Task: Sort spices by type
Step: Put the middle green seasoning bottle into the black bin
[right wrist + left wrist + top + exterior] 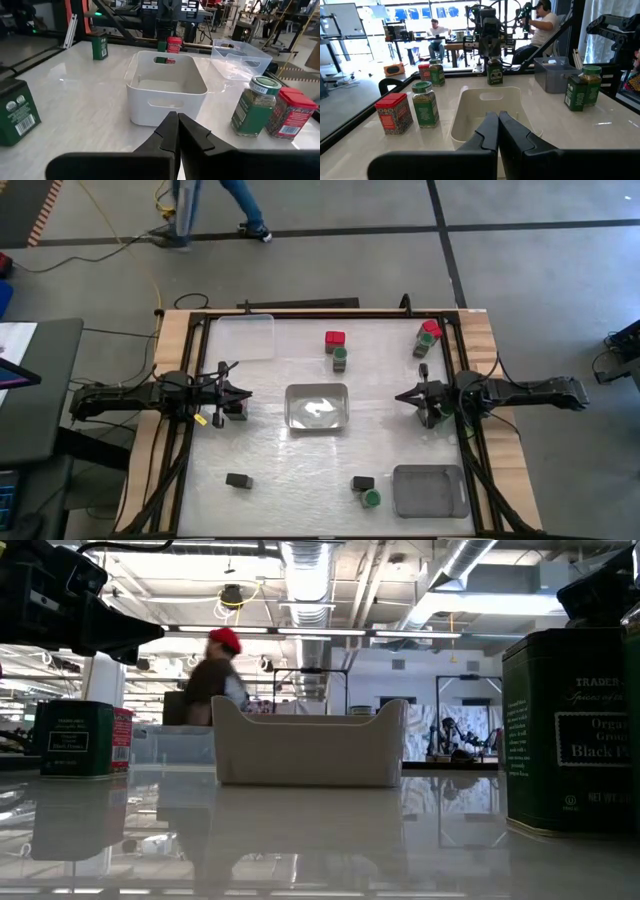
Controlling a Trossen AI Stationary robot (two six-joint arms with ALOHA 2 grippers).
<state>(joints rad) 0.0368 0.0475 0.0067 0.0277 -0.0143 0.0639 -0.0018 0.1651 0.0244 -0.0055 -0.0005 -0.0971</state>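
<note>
Both hands are pinched together on nothing. In the overhead frame the left hand (243, 393) sits at centre left and the right hand (401, 397) at centre right, tips aimed at each other across the white tray (317, 406).

Nothing is sorted yet. A dark tin (237, 411) lies touching or just under the left hand's tip, which one I cannot tell. A black tin (239, 480) lies lower left. A red tin (334, 339) and green jar (340, 357) stand together upper centre, another red-and-green pair (428, 336) upper right, and a tin with a green jar (366, 490) lower centre, beside the grey tray (431, 490). A clear tray (246, 336) lies upper left.

My judgement: the left arm is nearest the dark tin and need only open and dip; the right arm is nearest a dark green tin, right under it.
</note>
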